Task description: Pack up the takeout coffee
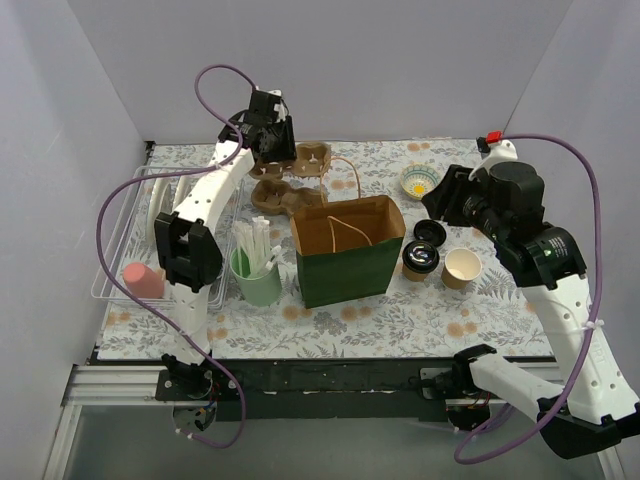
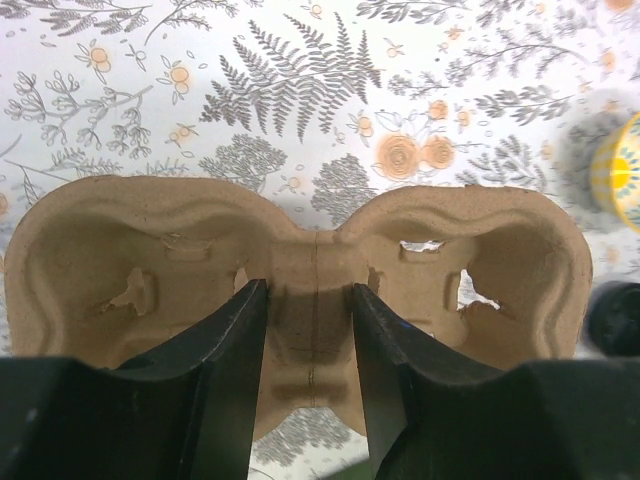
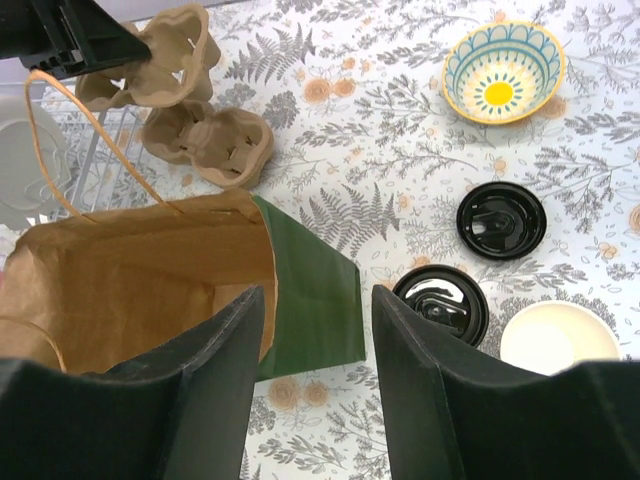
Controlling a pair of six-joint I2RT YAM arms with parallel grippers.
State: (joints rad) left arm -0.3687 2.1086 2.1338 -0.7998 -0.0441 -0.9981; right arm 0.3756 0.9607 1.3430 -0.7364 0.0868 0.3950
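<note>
The takeout coffee (image 1: 421, 259), a brown paper cup with a shiny black lid, stands on the floral tablecloth just right of the green paper bag (image 1: 348, 262). In the right wrist view the coffee (image 3: 440, 303) is just right of my open, empty right gripper (image 3: 318, 295), which hovers over the bag's right edge (image 3: 315, 300). In the top view my right gripper (image 1: 437, 205) is above and behind the coffee. My left gripper (image 1: 272, 140) is at the back of the table, shut on the middle ridge of a pulp cup carrier (image 2: 100, 240), its fingers (image 2: 235, 330) on either side.
A second pulp carrier (image 1: 280, 195) lies behind the bag. A loose black lid (image 1: 430, 232), a lidless paper cup (image 1: 462, 268) and a patterned bowl (image 1: 418, 181) sit near the coffee. A mint cup of white sticks (image 1: 257, 272) and a wire rack (image 1: 130, 240) with a pink cup (image 1: 143, 280) are left.
</note>
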